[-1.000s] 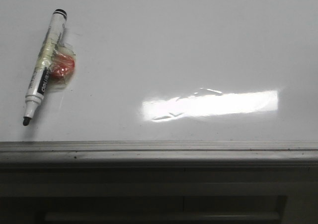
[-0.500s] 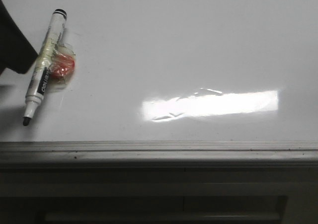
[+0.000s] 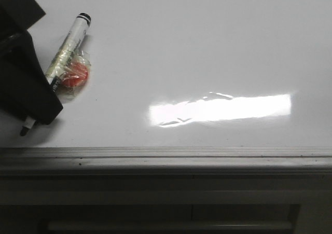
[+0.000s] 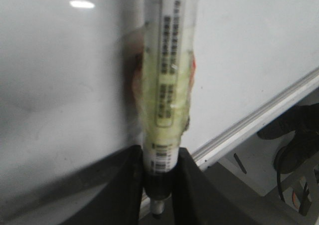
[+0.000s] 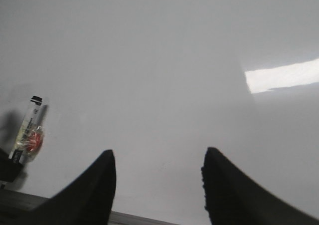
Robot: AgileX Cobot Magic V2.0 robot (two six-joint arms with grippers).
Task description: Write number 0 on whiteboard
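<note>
The left gripper (image 4: 158,185) is clamped on the marker (image 4: 167,85), its two dark fingers (image 4: 130,185) pressing the barrel from both sides just above the black nib end, which pokes out below them. In the front view this gripper (image 3: 36,114) is a black block at the left edge of the whiteboard (image 3: 197,47), covering the lower part of the marker (image 3: 70,47); the capped black-ringed end slants up and away to the right, and the nib shows just under the block. Yellowed clear tape wraps the barrel and binds a small red piece (image 3: 75,78) to its side.

The right gripper (image 5: 157,185) hangs over bare board, its two dark fingers (image 5: 94,190) spread well apart and holding nothing.

The whiteboard is glossy white with a bright rectangular light reflection (image 3: 220,109) and a grey metal edge rail (image 3: 166,159) along its near side. No drawn 0 shows on the board in any view
</note>
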